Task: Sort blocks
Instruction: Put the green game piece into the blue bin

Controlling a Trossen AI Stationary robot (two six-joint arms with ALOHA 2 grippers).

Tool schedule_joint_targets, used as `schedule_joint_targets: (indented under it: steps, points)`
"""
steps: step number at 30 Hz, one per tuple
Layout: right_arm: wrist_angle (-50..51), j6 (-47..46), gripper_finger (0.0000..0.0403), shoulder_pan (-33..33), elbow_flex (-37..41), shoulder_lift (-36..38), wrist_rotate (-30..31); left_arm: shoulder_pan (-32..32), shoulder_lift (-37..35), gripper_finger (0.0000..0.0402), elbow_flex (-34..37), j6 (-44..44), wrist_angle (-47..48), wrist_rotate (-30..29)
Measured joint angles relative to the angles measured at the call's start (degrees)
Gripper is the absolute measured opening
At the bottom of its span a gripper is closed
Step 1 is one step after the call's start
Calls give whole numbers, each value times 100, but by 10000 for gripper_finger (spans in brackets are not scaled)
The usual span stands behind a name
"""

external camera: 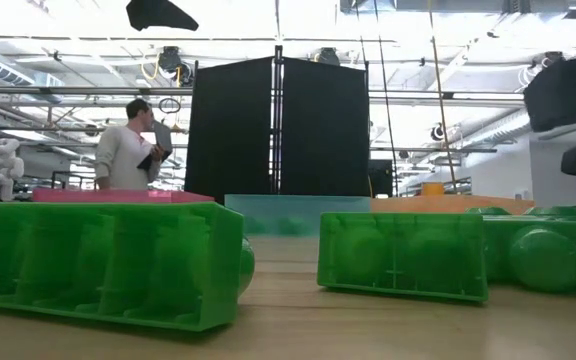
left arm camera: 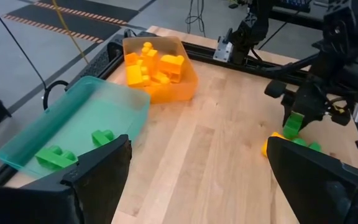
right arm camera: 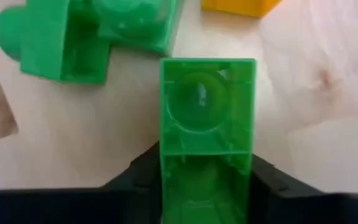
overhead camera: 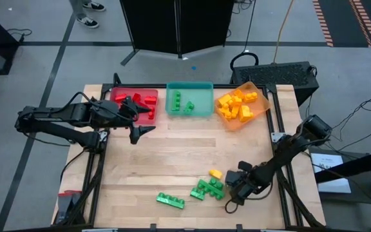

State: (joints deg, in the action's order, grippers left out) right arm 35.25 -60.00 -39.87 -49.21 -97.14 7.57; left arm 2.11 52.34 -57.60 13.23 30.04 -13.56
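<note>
Right gripper [overhead camera: 235,191] down at the near edge of the wooden table [overhead camera: 172,161], fingers clamped on a small green studded plastic brick [right arm camera: 207,124], seemingly just off the boards, beside the loose green bricks [overhead camera: 208,189] and one yellow brick [overhead camera: 216,173]. Left gripper [overhead camera: 136,119] spread wide, empty, over the translucent red tray [overhead camera: 151,93].

Table centre: I see bare wooden tabletop [overhead camera: 185,151], open passage.
Far edge: translucent red tray [overhead camera: 136,104], teal tray [overhead camera: 189,99], orange tray [overhead camera: 241,106] block me.
Near edge: loose green plastic bricks [overhead camera: 206,188] obstruct.
</note>
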Motion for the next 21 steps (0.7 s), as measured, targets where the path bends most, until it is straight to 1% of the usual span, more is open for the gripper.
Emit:
schedule_joint_targets:
  steps: [1, 6, 11, 14, 17, 19, 21]
  points:
    - [26, -82, 114, 10, 0, -11, -8, 4, 0, 373, 0, 2, 0, 0]
    - [26, -278, 115, 8, 0, -14, 51, 17, 0, 373, 0, -3, 0, -2]
    - [100, -390, 115, 5, -21, 186, 195, 17, 0, 373, 0, -28, 2, -2]
    - [557, -405, 115, 105, -59, 445, 568, 17, 0, 373, 0, -50, 4, -4]
    - [901, -364, 115, 313, -306, 855, 929, 17, 0, 373, 0, -52, 4, -4]
    - [1248, -157, 115, 539, -433, 1147, 1317, 17, 0, 373, 0, -58, 4, -4]
    - [1227, 145, 115, 890, -578, 1452, 1898, 17, -6, 373, 0, -61, 2, -6]
